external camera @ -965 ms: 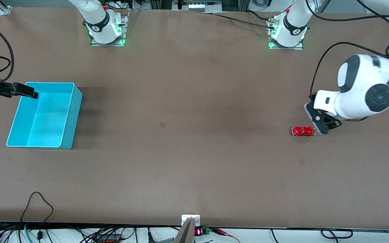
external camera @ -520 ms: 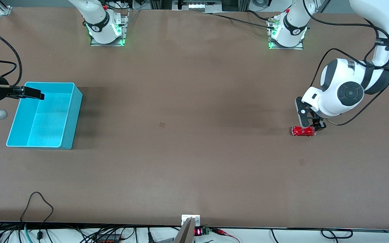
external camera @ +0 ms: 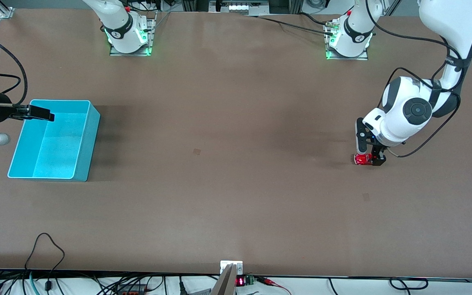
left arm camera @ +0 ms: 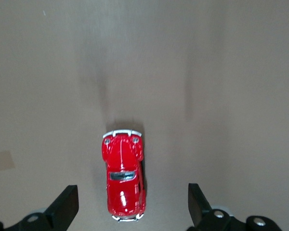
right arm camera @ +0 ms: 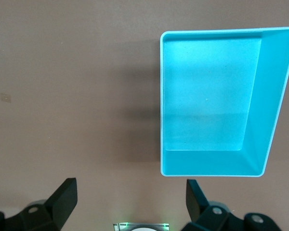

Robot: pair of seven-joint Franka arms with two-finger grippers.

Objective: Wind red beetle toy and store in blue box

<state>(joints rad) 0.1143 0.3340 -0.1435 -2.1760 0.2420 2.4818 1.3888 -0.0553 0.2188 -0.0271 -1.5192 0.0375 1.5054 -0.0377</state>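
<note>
The left gripper (external camera: 368, 157) is hanging low over the red beetle toy (external camera: 362, 159), fingers spread wide and gripping nothing. In the left wrist view the toy (left arm camera: 123, 176) is sitting between the two fingertips (left arm camera: 63, 208) with bare tabletop (left arm camera: 221, 86) on either side of it, so neither finger is touching it. Its long axis is running across the gap's closing line, meaning the fingers are lining up to press on the car's two long flanks. The toy is resting on the tabletop (external camera: 236, 184) toward the left arm's end, well apart from the blue box (external camera: 82, 141), which is standing at the right arm's end. The left arm is plainly the nearer one to the car. The right gripper (external camera: 35, 112) is waiting over the box's rim, also spread open and empty; its wrist view is looking straight down into the box (right arm camera: 269, 106), which is holding nothing. No brand or lettering is readable on the toy or box.
</note>
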